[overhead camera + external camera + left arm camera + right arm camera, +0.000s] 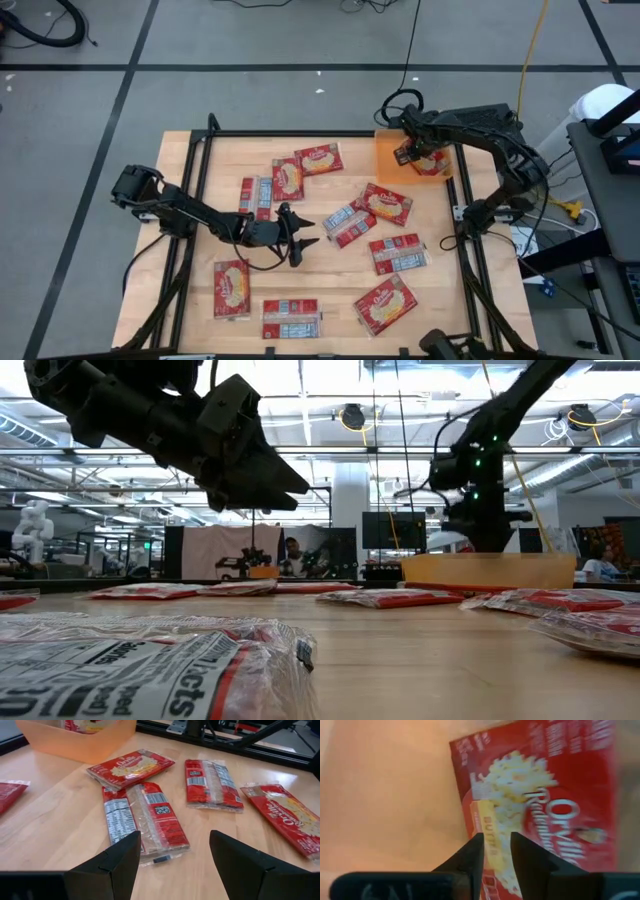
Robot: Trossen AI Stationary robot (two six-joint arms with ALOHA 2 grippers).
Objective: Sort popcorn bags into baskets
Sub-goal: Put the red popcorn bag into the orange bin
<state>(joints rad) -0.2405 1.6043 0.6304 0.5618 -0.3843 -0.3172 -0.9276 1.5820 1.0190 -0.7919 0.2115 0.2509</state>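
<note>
Wooden table: popcorn bags scattered flat across it, orange basket at far right corner; left gripper spread wide, empty, above table centre; right gripper over basket, fingers closing above one packet.

Red popcorn bags with cream-yellow pictures or white-grey labels; orange basket.
</note>
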